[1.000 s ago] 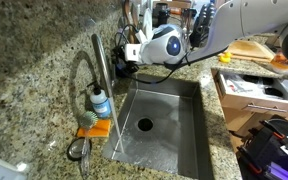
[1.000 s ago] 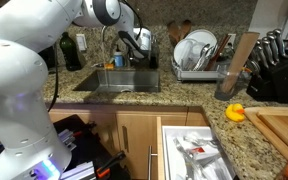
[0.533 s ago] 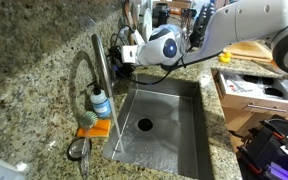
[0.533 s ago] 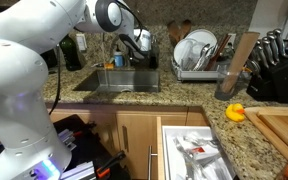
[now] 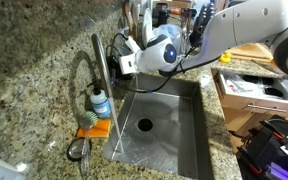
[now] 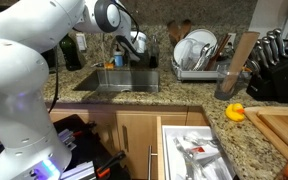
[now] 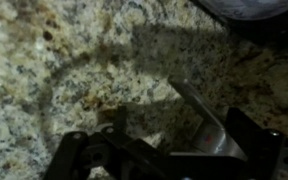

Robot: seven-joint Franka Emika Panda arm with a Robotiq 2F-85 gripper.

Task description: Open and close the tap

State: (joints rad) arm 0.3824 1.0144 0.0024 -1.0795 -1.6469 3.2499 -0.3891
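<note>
A steel sink (image 5: 174, 130) set in a speckled granite counter (image 5: 29, 60) fills the centre of the frame. The tap (image 5: 100, 80), a tall grey column with an arched tube, stands at its left edge. A white robot arm (image 5: 234, 25) reaches in from the upper right. Its gripper (image 5: 118, 55) is just beside the column's top, finger spacing unclear. A small bottle (image 5: 101, 103) of blue liquid and an orange sponge (image 5: 94, 128) sit by the tap's base.

Claw (image 7: 162, 150) blurred, cropped at bottom edge.

White arm (image 5: 242, 20) bent at the elbow, tool (image 5: 120, 50) tilted downward, jaws apart.
</note>
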